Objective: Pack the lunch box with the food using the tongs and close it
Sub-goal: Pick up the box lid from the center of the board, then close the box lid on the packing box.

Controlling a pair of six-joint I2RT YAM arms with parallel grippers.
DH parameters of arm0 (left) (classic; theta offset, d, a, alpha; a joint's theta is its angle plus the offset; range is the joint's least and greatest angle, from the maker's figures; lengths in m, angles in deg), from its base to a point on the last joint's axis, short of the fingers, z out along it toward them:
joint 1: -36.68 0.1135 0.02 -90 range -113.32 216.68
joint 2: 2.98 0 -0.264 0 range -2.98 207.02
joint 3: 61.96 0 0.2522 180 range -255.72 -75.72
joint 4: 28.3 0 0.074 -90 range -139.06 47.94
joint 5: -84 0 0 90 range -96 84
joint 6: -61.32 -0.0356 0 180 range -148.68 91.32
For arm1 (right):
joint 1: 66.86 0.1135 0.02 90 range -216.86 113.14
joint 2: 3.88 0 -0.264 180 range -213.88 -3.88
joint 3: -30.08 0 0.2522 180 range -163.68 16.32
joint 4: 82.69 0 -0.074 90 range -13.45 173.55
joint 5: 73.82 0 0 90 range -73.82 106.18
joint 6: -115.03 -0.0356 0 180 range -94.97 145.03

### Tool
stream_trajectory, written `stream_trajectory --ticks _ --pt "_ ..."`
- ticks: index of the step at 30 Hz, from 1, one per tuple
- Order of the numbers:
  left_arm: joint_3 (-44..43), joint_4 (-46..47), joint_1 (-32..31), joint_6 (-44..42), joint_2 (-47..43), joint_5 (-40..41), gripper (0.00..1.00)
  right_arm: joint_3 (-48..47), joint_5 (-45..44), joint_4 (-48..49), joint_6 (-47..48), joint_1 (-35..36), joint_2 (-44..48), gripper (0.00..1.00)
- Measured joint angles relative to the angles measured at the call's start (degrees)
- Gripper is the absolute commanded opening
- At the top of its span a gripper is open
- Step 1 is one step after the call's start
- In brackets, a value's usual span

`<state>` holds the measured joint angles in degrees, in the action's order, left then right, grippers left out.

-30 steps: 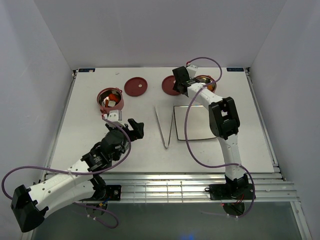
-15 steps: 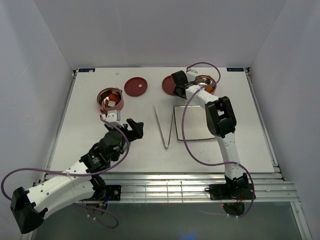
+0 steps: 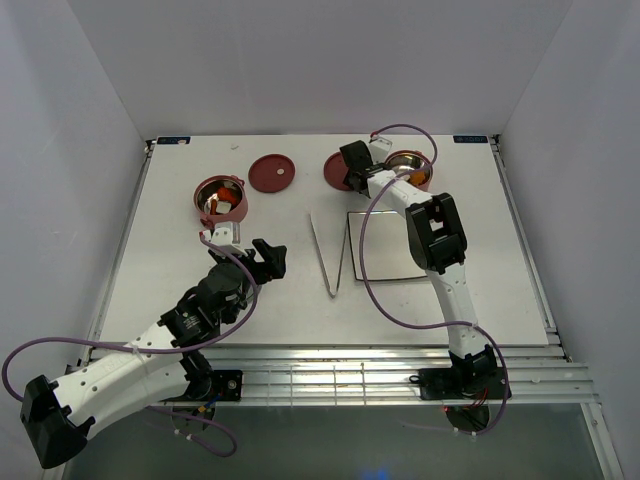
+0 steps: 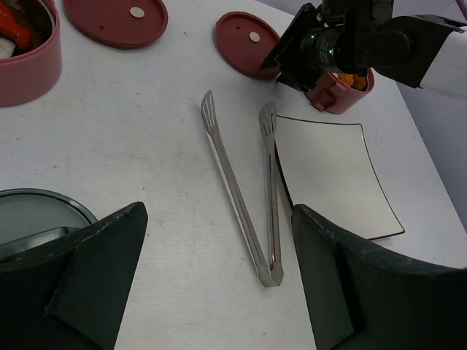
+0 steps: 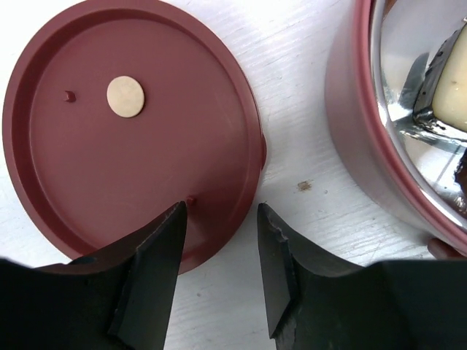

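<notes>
A: Since a second ago the right gripper (image 5: 221,219) has come down beside the right bowl (image 5: 350,146). It's now over the dark-red lid (image 5: 124,138) just beside it.
B: Holding it?
A: No. The fingers are about half apart, straddling the lid's near rim, nothing gripped.
B: Food?
A: In the bowls. There's a pale-centred cube (image 5: 446,98) in the right one and red pieces in the left bowl (image 4: 22,69). The white plate (image 4: 332,171) is bare. The tongs (image 4: 244,197) lie flat on the table (image 4: 109,131) along the plate's left edge, no gripper on them.
B: Other arm?
A: The left gripper (image 4: 219,219) is wide open and empty, hovering by the tongs' joined end, grey cover (image 4: 33,215) beneath.
B: Step?
A: Looks like closing, lidding the right bowl. Next it needs to pinch that thin rim, lift, carry it a short way right and set it flat.
</notes>
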<state>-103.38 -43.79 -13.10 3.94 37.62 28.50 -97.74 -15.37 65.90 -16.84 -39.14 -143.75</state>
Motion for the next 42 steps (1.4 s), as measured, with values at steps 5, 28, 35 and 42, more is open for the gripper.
stream_trajectory --ticks 5,28,35,42 --pt "0.0 0.0 0.0 0.0 0.0 0.0 0.9 -0.2 0.2 0.2 0.0 0.0 -0.1 0.43" --pt "0.0 0.0 0.0 0.0 0.1 0.1 0.9 0.7 6.3 4.2 6.1 -1.6 3.1 0.08" --pt "0.1 0.0 0.0 0.0 0.1 0.3 0.9 0.7 9.1 2.8 8.8 -4.2 10.6 0.08" --pt "0.1 0.0 0.0 0.0 0.2 0.2 0.9 2.2 14.6 -3.1 11.5 -15.1 19.7 0.08"
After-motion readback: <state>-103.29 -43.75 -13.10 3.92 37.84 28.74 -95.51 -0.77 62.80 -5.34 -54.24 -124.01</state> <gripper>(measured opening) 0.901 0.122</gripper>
